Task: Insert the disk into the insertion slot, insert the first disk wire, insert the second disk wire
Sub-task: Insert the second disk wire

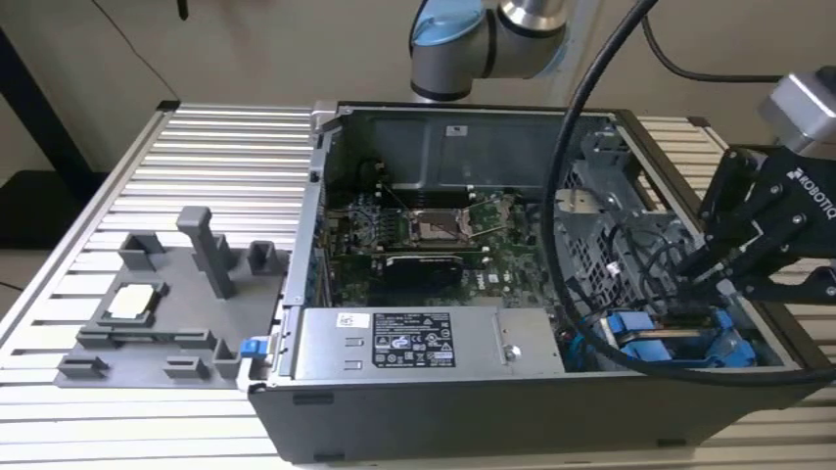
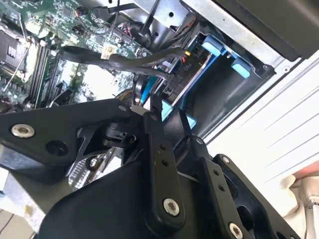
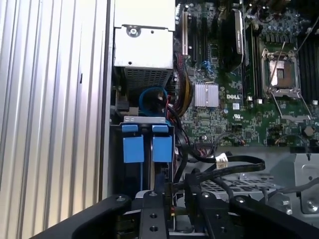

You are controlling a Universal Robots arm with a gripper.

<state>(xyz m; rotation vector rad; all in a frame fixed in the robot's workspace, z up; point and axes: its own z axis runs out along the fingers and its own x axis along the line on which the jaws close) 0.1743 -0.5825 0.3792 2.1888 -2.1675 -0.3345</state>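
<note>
Gripper [image 1: 696, 284]: reached down into the open computer case [image 1: 392, 411] at the exterior view's right, over the blue drive bays.
Jaws: slightly apart; whether they clamped a cable could not be told.
Disk [image 3: 162, 149]: seated in the insertion slot [image 3: 147, 119], blue tabs showing.
Black cables [image 2: 124, 62]: lay just beside the fingertips [image 2: 155, 107].

Exterior view: a raised camera looks down at an angle on the open computer case [image 1: 523, 294] lying on the slatted table [image 1: 157, 147], from moderate range. First wrist view: a camera on the arm looks past the gripper [image 3: 172, 191] straight onto the motherboard [image 3: 239, 99] and the blue drive trim [image 3: 147, 147], close. Second wrist view: very close, tilted, over the gripper's linkage [image 2: 159, 164]. All three share the motherboard and blue-trimmed drive bay.
</note>
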